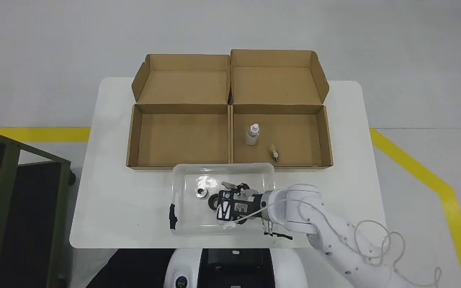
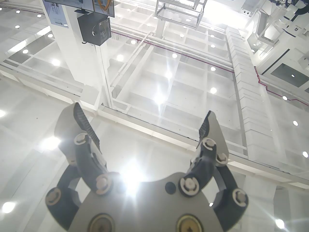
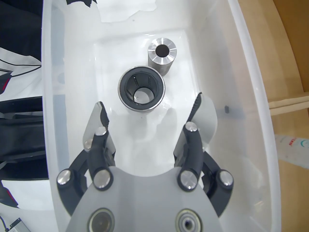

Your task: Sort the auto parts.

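Clear bin (image 3: 241, 49): black-ringed bearing (image 3: 141, 89) stands on end mid-bin, long axis vertical, bore facing up. Steel sleeve (image 3: 161, 55) just beside it, also upright, bore up. Right gripper (image 3: 149, 100) inside bin, jaws spread, holding nothing, bearing just ahead of its tips. Left gripper (image 2: 143, 109) spread, aimed at ceiling. Beyond bin's far rim, left box (image 1: 180, 137) and right box (image 1: 302, 137) sit side by side. Right box holds white bottle (image 1: 252, 133) and small brass part (image 1: 274, 152).

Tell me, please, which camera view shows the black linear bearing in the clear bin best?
The right wrist view: the linear bearing stands on end just ahead of the open right tool, its bore and ball tracks plain. The top view gives it as a small dark spot by that tool; the left wrist view faces the ceiling.
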Motion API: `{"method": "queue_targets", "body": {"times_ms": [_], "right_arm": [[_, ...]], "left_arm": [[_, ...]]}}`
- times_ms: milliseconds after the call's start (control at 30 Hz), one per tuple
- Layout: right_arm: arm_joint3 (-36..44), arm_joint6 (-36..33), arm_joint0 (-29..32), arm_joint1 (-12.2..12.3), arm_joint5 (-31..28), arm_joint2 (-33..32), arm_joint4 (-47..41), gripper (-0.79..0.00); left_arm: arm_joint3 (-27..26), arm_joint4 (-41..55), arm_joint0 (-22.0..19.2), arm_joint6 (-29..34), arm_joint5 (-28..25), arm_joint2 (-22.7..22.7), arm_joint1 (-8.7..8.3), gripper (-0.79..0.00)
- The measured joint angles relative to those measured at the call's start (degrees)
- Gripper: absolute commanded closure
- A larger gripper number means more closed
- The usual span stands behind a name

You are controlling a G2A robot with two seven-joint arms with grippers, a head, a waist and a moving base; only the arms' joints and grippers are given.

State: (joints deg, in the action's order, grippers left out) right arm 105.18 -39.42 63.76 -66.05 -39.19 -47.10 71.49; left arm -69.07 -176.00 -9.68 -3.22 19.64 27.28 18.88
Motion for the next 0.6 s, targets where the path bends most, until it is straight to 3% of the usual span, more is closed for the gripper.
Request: {"method": "queue_targets", "body": {"times_ms": [167,367,467,600], "right_arm": [[-1.4,-0.1,-1.7,-0.8,0.7,2.4,0.2,-0.757],[-3.4,-0.1,-3.9,-1.7,1.9,4.5,0.4,-0.739],[-4.7,0.1,-4.8,-2.1,2.2,5.4,0.1,-0.696],[-6.2,0.3,-5.9,-2.7,2.4,6.5,-0.3,-0.573]], "left_arm": [[0.0,0.0,0.0,0.0,0.0,0.0,0.00,-0.785],[0.0,0.0,0.0,0.0,0.0,0.0,0.00,-0.785],[0.0,0.0,0.0,0.0,0.0,0.0,0.00,-0.785],[0.0,0.0,0.0,0.0,0.0,0.0,0.00,-0.785]]}}
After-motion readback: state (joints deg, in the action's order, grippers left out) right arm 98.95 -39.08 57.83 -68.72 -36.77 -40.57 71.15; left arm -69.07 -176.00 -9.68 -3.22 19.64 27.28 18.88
